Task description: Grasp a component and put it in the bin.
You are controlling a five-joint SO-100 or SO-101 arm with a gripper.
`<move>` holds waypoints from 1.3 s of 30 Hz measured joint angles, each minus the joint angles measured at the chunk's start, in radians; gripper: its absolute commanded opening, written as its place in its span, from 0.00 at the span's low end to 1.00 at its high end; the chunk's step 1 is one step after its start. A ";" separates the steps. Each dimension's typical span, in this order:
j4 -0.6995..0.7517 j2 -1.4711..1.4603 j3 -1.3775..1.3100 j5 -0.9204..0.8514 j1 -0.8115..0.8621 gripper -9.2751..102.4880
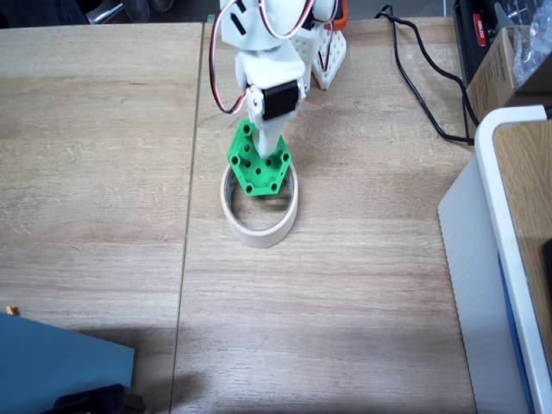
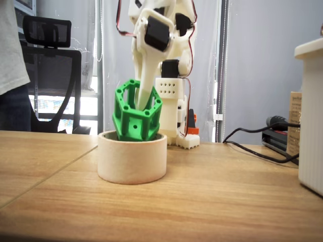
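The green hexagonal component (image 1: 259,164) hangs tilted over the cream tape ring (image 1: 259,231), and its lower edge dips into the ring's opening. In a fixed view from the side the component (image 2: 135,118) sticks up well above the ring's (image 2: 131,161) rim. My white gripper (image 1: 267,148) comes down from the arm behind. One finger (image 2: 145,88) reaches inside the component's hollow body. The gripper (image 2: 144,108) is shut on the component's wall, and its fingertips are hidden by the green plastic.
A large white-edged box (image 1: 509,216) stands at the right. A black cable (image 1: 423,95) runs across the back right of the table. A blue object (image 1: 60,362) lies at the front left corner. The arm's base (image 1: 328,52) stands behind the ring.
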 measured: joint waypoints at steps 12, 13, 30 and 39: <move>0.000 -0.100 -0.046 0.000 0.000 0.08; 0.000 -0.114 -0.061 0.000 0.000 0.08; 0.000 -0.219 -0.164 0.000 -0.008 0.09; 0.000 -0.219 -0.166 0.000 -0.003 0.21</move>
